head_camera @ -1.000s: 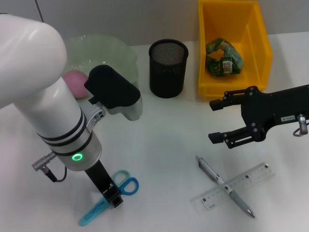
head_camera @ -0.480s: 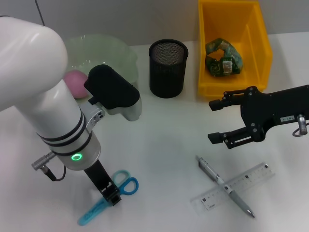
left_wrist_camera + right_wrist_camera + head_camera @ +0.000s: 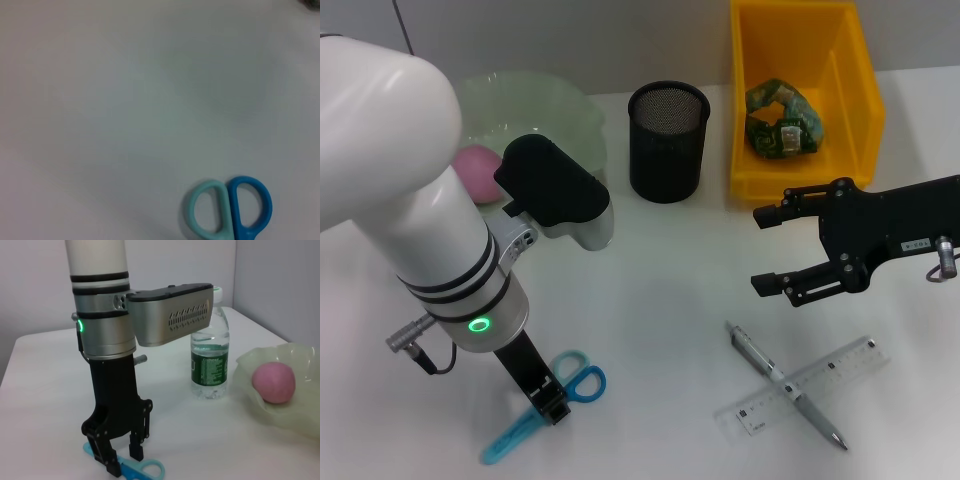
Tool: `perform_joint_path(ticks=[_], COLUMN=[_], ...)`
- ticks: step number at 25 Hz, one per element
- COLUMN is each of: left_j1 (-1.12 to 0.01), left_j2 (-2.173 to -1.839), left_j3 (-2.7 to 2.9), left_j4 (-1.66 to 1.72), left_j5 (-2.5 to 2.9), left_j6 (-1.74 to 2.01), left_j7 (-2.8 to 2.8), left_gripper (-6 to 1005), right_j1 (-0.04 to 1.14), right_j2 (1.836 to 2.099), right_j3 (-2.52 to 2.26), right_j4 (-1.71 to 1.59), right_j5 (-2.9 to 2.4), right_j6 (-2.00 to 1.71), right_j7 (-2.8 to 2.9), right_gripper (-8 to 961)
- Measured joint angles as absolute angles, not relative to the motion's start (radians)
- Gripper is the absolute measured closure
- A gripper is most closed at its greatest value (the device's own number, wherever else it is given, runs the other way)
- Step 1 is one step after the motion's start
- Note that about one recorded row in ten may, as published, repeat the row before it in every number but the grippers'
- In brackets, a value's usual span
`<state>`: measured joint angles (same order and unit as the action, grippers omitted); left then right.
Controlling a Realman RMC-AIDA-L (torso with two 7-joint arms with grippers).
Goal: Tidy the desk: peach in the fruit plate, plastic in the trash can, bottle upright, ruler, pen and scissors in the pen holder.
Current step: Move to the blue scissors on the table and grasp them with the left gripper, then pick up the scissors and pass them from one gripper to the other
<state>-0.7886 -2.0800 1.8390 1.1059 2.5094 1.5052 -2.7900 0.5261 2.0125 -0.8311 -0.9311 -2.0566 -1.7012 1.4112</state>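
The left gripper (image 3: pixel 122 460) stands straight down over the two-tone blue plastic scissors (image 3: pixel 542 405), fingers spread and straddling them where blades meet handles. Beyond it, the pink peach (image 3: pixel 472 170) lies in the pale green fruit plate (image 3: pixel 560 105). The black mesh pen holder (image 3: pixel 667 140) stands between both arms. The right gripper (image 3: pixel 767 250) hovers spread wide; just below it, the silver pen (image 3: pixel 782 382) crosses the clear ruler (image 3: pixel 820 384).
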Motion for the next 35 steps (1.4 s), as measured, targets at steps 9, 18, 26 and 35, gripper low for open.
perform_joint_path(ticks=[9,18,26,35], left_j1=[-0.787,-0.787,-0.793,-0.797], left_j2=[-2.08,-2.08,-2.08,-2.08], left_j3=[1.842,1.835,1.796,1.754], left_j4=[1.099,1.096,1.095,1.102], left_j5=[2.515,2.518,2.514,2.506], left_j6=[1.499,1.5,1.535,1.559], left_j7=[-2.792,-2.798,-2.773,-2.751], left_gripper=[627,708,741,753], right_j1=[0.526,0.524,0.523,0.524], right_j2=[2.014,2.014,2.014,2.014], right_j3=[-0.831,-0.828,-0.823,-0.82], right_j4=[-0.931,-0.931,-0.931,-0.932], right_j5=[-2.057,-2.056,-2.055,-2.055], right_j6=[-1.701,-1.705,-1.708,-1.704], right_j7=[1.411,1.411,1.411,1.411], right_gripper=[125,126,125,125])
